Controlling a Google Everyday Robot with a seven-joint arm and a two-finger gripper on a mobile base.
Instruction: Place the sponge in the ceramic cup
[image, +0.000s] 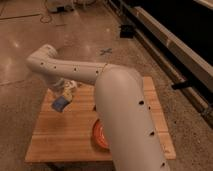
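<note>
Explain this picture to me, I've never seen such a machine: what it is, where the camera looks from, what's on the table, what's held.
The thick white tube is a robot's one arm. It comes in from the lower right, bends at upper left and ends in its gripper, a clamp-like hand, above the left part of the wooden table. This single view looks down along the arm; where the camera is mounted is not known. Right under the gripper is the blue sponge; whether it is gripped or just lying there I cannot tell. An orange dish shows partly from behind the arm.
</note>
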